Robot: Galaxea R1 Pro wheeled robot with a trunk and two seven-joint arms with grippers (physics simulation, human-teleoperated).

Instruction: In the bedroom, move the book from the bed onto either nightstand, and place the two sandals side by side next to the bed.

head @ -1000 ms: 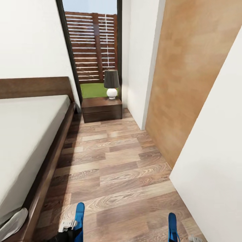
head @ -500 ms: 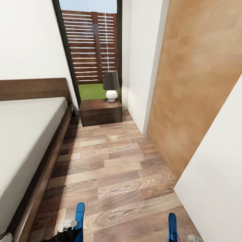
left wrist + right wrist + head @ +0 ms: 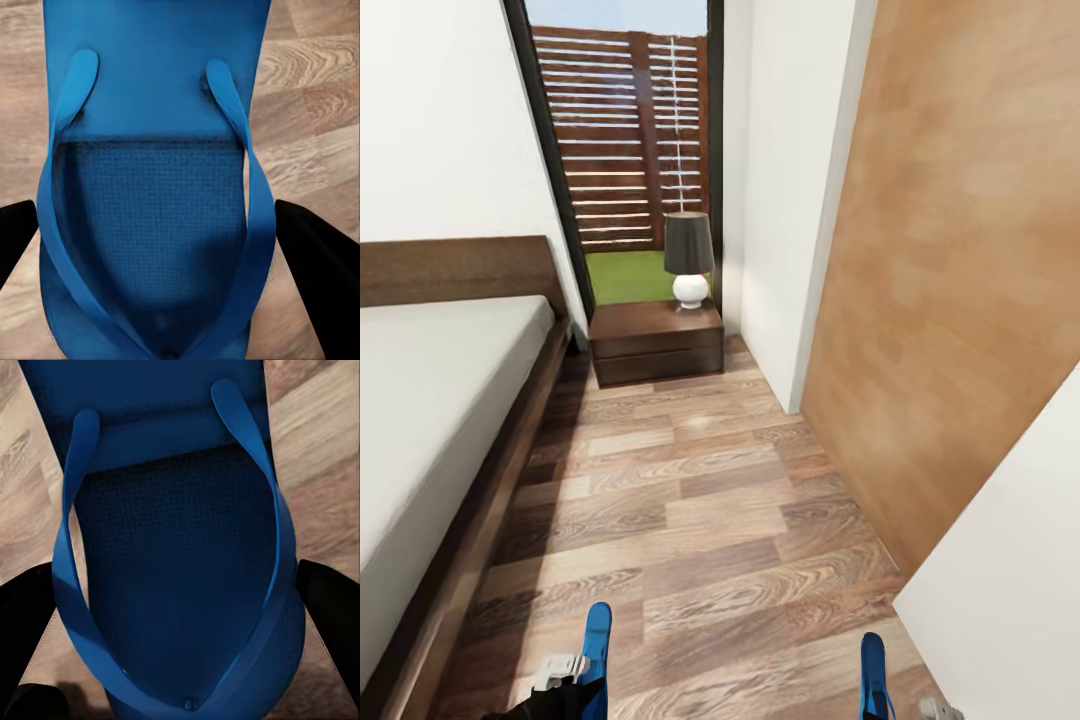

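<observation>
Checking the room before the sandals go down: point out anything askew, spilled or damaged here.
Nothing stands out. The nightstand sits square by the bed, its lamp upright, the floor unmarked. Each gripper carries one blue sandal, both intact.

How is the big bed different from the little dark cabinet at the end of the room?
The large bed carries a plain pale mattress and runs along the left side; the small dark brown wooden nightstand stands at the far end beside its headboard. The nightstand holds a dark-shaded white lamp; the bed's visible part is bare. Both have dark brown wood.
</observation>
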